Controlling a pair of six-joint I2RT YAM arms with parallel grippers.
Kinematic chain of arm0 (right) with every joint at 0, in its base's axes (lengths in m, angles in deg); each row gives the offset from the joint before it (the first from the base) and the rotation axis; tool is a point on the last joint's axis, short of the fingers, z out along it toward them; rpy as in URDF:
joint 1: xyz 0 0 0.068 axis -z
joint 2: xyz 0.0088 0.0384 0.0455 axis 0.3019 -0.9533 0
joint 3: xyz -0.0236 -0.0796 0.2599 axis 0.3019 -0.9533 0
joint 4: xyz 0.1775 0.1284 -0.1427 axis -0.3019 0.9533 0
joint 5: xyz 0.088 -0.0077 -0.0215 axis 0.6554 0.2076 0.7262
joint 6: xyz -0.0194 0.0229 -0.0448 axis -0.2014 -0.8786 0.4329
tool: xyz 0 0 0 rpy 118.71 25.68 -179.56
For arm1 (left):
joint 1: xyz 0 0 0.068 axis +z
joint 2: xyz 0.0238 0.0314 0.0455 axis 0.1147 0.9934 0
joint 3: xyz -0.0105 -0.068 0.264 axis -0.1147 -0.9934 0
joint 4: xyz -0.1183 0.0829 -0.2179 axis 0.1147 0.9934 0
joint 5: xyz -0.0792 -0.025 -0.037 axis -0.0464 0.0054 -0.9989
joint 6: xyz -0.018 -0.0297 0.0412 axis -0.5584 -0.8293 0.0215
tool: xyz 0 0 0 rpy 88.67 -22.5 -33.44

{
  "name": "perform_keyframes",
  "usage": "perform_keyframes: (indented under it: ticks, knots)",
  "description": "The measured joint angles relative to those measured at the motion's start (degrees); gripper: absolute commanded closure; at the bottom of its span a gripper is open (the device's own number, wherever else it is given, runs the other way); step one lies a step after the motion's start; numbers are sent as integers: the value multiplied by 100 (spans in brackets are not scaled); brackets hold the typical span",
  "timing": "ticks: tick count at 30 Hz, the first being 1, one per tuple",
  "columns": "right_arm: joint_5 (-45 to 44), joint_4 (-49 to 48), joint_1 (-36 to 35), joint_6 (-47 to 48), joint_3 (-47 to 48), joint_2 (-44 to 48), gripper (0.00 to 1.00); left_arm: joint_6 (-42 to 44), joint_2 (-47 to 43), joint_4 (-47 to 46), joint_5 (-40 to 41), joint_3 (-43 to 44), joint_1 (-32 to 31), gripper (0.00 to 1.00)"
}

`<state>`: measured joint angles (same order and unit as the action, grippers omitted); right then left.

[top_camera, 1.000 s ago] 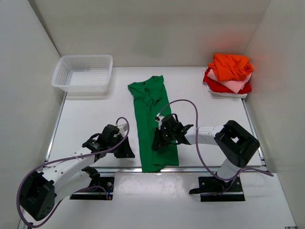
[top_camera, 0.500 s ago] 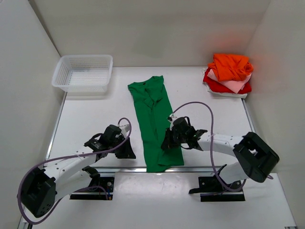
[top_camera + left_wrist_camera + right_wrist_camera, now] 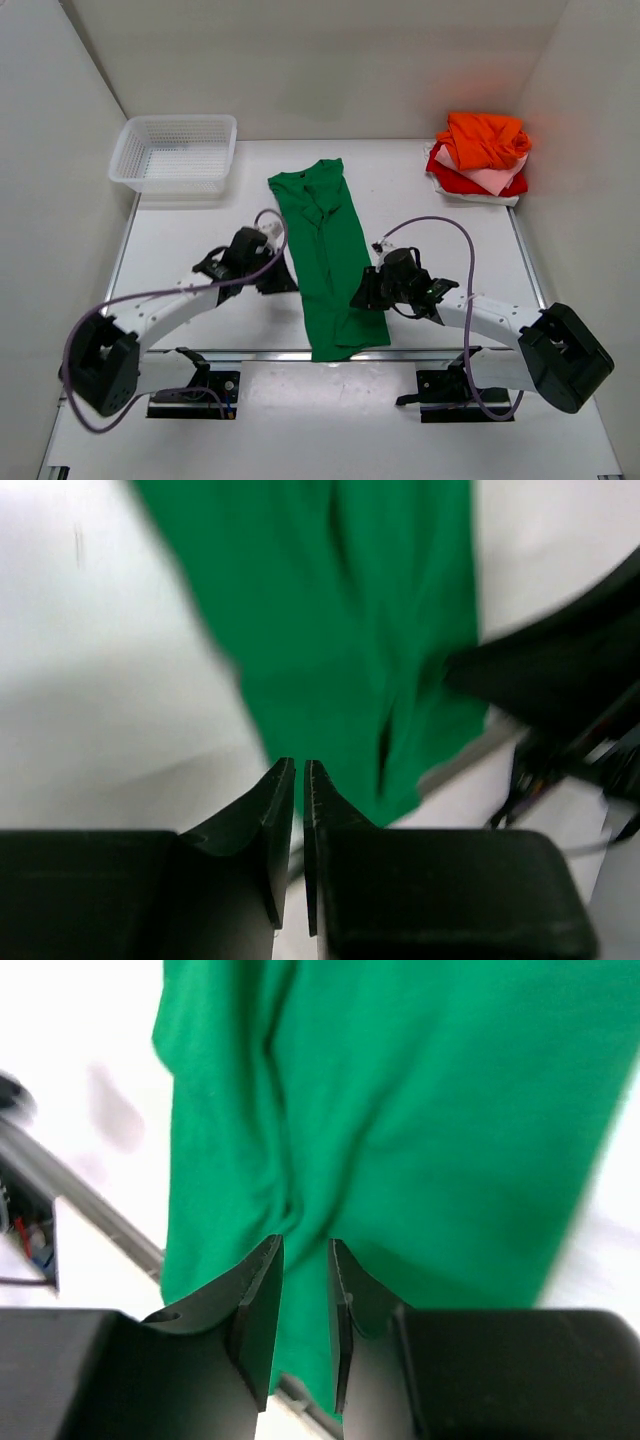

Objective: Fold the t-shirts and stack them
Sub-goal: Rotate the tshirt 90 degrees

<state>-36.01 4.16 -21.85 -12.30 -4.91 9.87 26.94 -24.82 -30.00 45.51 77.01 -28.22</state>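
A white mesh basket (image 3: 176,152) sits far left; the left gripper (image 3: 279,282), jaws nearly together and empty, hovers beside the green t-shirt (image 3: 327,250) — folded lengthwise mid-table. The right gripper (image 3: 361,298), jaws slightly parted, holds nothing — orange, pink and red t-shirts (image 3: 479,153) lie piled far right.

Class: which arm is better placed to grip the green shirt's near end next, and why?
Probably right: the right hand hovers over the green shirt near its hem; the left hand sits beside it.
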Motion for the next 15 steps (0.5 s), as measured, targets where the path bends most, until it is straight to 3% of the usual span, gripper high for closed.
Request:
perform_keyframes:
  ticks: [8,15]
  knots:
    - [-317,494,177,313,4,22,75,269,2780,-487,610,2542,409,77]
    - [-396,898,-13,479,177,-249,74,566,5123,223,938,4428,776,79]
